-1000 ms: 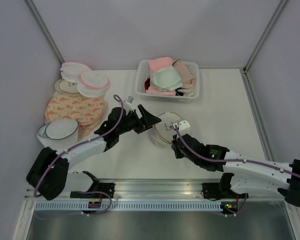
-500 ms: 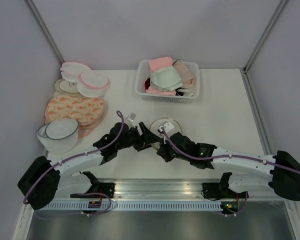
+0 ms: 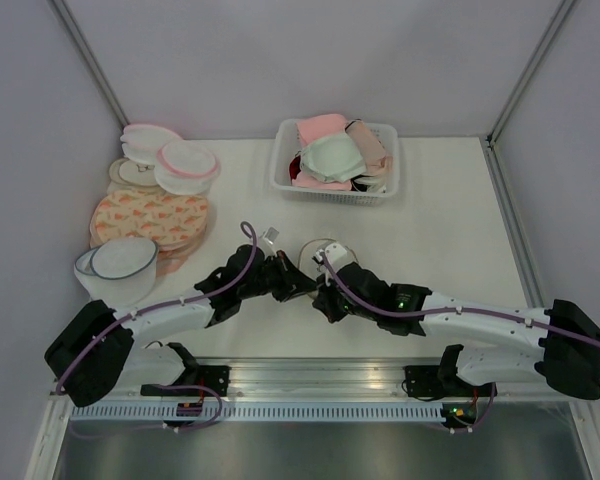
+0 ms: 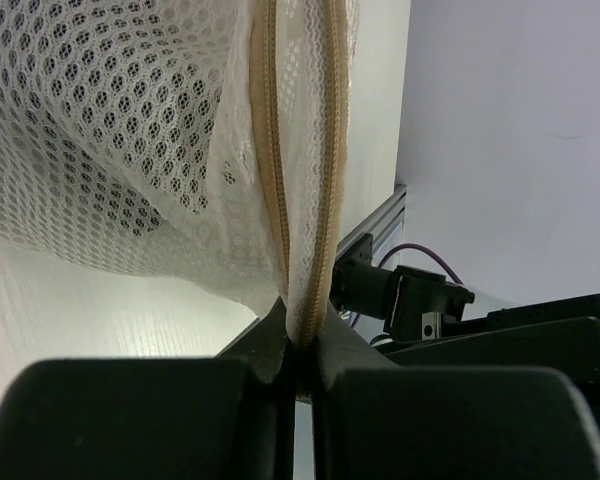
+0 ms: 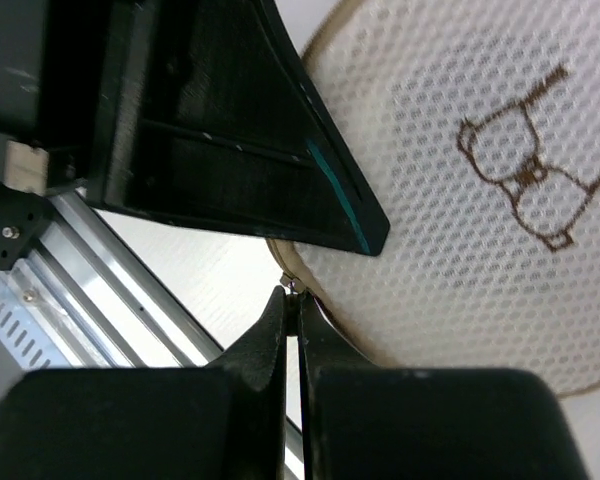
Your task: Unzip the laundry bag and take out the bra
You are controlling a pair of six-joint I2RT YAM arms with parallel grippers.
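Note:
The laundry bag (image 3: 321, 251) lies near the table's front, half covered by both arms. In the left wrist view its white mesh (image 4: 110, 130) and tan zipper seam (image 4: 325, 180) run down into my left gripper (image 4: 298, 335), which is shut on that seam. In the top view my left gripper (image 3: 300, 286) meets the bag's near-left rim. My right gripper (image 5: 293, 300) is shut on the small metal zipper pull at the lid's tan rim; the cream lid (image 5: 480, 200) with its line drawing lies beyond. From above my right gripper (image 3: 325, 298) sits just right of the left one. The bra does not show.
A white basket (image 3: 332, 197) of pink, cream and pale green bras stands at the back. Flat round discs (image 3: 150, 215) and a bigger mesh tub (image 3: 120, 262) crowd the left side. A metal rail (image 3: 310, 375) runs along the near edge.
My left gripper came down to the bag's near-left rim and shut on the zipper seam. The right gripper slid left along the rim, staying shut.

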